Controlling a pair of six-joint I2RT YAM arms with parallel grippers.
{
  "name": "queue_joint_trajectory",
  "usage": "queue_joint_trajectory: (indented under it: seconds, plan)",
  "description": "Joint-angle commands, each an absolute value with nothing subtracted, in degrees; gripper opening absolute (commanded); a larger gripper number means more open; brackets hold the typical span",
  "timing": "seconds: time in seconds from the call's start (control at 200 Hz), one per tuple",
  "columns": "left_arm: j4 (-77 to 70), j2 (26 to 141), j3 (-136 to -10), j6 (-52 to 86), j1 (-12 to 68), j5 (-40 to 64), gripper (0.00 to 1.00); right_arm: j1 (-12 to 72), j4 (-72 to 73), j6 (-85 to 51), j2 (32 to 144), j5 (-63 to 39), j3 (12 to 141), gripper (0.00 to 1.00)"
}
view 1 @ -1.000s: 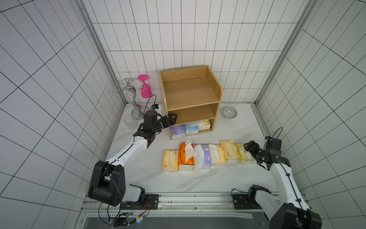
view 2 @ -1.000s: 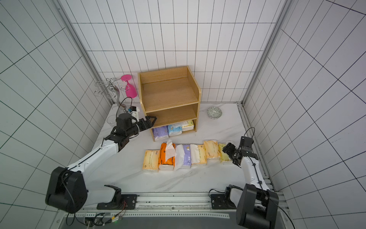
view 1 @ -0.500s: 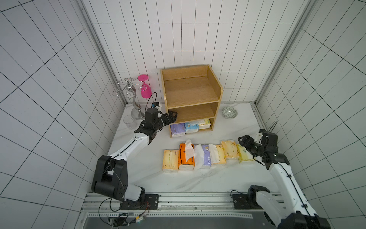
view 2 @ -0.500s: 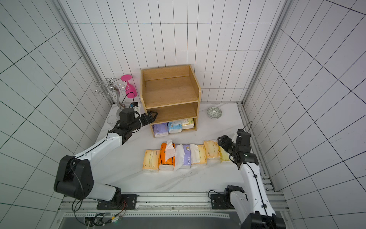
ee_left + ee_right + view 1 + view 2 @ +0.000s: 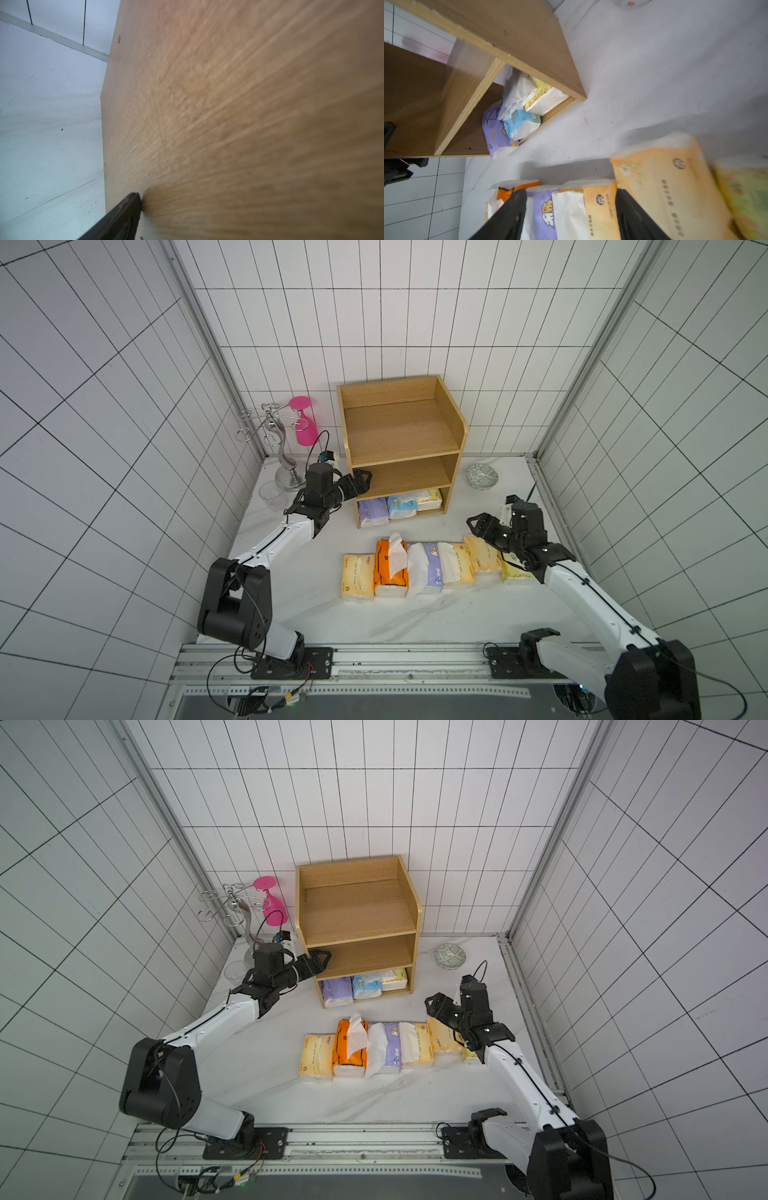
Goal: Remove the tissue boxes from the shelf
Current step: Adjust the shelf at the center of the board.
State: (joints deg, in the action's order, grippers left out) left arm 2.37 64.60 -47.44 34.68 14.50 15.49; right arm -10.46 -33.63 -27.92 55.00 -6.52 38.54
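Your right pincer [image 5: 476, 524] is wide and empty; the left pincer [image 5: 363, 482] I cannot judge. Reach for the cream pack [image 5: 429, 498] on the bottom tier of the shelf [image 5: 399, 435], gripping across its width.

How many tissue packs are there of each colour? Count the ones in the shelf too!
Bright orange pack: 1
Purple packs: 2
Light blue pack: 1
Pale yellow or peach packs: 5
Total: 9
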Motion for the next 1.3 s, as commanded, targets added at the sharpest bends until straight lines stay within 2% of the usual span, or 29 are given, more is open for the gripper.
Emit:
queue_joint_trajectory:
  seconds: [0.0, 0.24, 0.555, 0.66, 0.835, 0.945, 1.044, 1.129, 1.294]
  plan:
    - [0.95, 64.71, -46.85, 34.03, 14.33, 18.27, 0.96, -11.91, -32.74, -27.16, 56.06, -6.5, 37.02, 0.87]
    - [-0.5, 65.24, -46.21, 33.81, 14.68, 19.92, 0.96, -12.24, -26.47, -27.66, 60.71, -14.2, 31.82, 0.81]
    - [-1.83, 71.68, -49.25, 34.63, 14.74, 17.58, 0.96, -12.1, -21.22, -27.68, 63.81, -21.49, 29.21, 0.67]
    - [-2.61, 74.25, -50.78, 34.8, 14.77, 17.45, 0.96, -12.05, -22.14, -27.02, 63.4, -21.1, 29.93, 0.68]
    - [-3.46, 77.86, -53.11, 35.04, 14.7, 17.05, 0.96, -12.12, -25.65, -27.58, 58.48, -18.27, 32.09, 0.83]
    - [-3.87, 79.82, -54.65, 34.9, 14.59, 16.95, 0.96, -12.05, -27.51, -28.62, 53.52, -18.2, 34.3, 0.83]
    - [-3.77, 81.57, -56.21, 34.8, 14.43, 16.87, 0.96, -11.83, -25.66, -30.61, 50.86, -23.16, 35.47, 0.81]
    - [-3.9, 82.91, -57.57, 34.68, 14.41, 16.92, 0.96, -8.56, -23.31, -33.12, 50.06, -25.4, 36.6, 0.78]
    - [-4.39, 85.27, -59.46, 34.37, 14.4, 17.4, 0.95, 6.1, -19.42, -36.74, 52.81, -17.74, 40.48, 0.78]
